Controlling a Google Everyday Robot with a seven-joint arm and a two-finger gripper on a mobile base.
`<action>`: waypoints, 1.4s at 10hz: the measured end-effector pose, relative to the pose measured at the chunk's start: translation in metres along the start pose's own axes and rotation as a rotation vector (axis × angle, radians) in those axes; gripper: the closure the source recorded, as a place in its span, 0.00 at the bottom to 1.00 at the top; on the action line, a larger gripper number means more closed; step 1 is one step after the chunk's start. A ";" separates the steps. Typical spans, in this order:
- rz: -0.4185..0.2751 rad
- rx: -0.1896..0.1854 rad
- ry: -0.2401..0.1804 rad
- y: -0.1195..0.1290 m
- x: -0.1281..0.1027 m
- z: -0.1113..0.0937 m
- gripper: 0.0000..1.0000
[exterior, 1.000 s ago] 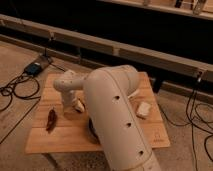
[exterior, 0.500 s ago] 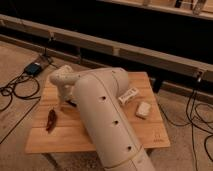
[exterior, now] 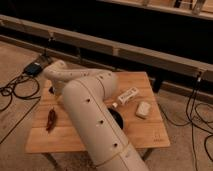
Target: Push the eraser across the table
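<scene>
Camera view: white arm [exterior: 95,120] spans the bench [exterior: 145,135], reaching to its left edge. End effector hidden behind the arm's own links, state cannot tell. Eraser not visible. Dark red pepper [exterior: 51,119] lies left, cream block [exterior: 143,109] and white tube [exterior: 127,95] right, black bowl [exterior: 118,120] partly covered.
</scene>
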 end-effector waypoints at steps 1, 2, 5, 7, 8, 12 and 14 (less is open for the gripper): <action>-0.006 0.004 -0.004 0.001 -0.007 -0.001 0.35; -0.015 0.007 -0.008 0.004 -0.016 -0.002 0.35; -0.067 0.038 -0.014 0.014 -0.028 -0.004 0.35; -0.068 0.041 -0.011 0.014 -0.027 -0.005 0.35; -0.065 0.043 -0.011 0.011 -0.027 -0.005 0.35; -0.065 0.043 -0.011 0.011 -0.027 -0.006 0.35; -0.065 0.043 -0.010 0.011 -0.027 -0.006 0.35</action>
